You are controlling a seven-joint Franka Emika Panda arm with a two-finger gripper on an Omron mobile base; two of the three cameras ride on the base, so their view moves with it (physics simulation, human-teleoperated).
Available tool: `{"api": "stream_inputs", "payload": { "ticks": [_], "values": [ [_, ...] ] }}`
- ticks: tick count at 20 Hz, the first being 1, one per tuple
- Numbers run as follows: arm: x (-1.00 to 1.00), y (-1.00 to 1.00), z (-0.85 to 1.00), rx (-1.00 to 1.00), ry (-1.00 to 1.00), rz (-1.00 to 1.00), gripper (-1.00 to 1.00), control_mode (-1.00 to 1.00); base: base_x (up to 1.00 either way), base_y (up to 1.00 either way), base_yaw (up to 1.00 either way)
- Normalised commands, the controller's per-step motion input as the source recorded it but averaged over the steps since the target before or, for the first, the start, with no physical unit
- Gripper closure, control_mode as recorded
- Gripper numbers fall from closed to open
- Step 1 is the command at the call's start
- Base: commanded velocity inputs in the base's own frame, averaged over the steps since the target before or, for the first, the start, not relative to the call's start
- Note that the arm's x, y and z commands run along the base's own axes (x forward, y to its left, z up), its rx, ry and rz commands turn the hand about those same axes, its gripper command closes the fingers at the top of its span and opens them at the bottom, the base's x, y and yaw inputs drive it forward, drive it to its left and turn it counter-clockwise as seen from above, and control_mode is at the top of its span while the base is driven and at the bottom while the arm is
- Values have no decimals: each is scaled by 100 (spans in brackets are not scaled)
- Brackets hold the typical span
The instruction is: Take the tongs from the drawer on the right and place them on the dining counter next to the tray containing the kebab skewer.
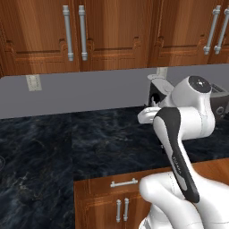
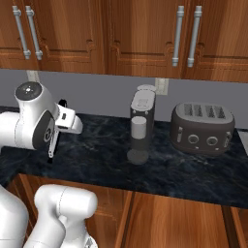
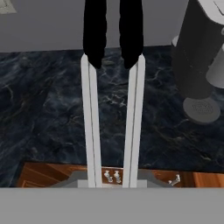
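The gripper [image 3: 112, 177] is clenched on the tongs [image 3: 113, 87], held above the black stone worktop [image 3: 43, 113]. Their long axis runs straight out from the gripper toward the worktop's back edge, black tips leading, beside the coffee machine [image 2: 140, 127].

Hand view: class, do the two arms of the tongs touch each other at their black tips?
No: the tongs have their black tips apart, with grey wall and black counter showing between them.

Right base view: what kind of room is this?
A rendered home kitchen, most likely: a toaster and a coffee machine stand on a black stone counter, with wooden wall cabinets above a grey backsplash.
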Motion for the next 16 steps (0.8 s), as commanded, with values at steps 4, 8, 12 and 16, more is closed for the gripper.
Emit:
{"api": "stream_inputs", "payload": {
  "ticks": [4, 8, 12, 16],
  "values": [
    [0, 0, 0, 0, 0, 0, 100, 100, -9, 0, 0],
    [0, 0, 0, 0, 0, 0, 100, 100, -29, 0, -4],
    [0, 0, 0, 0, 0, 0, 100, 100, -46, 0, -10],
    [0, 0, 0, 0, 0, 0, 100, 100, -80, 0, -17]
  ]
}}
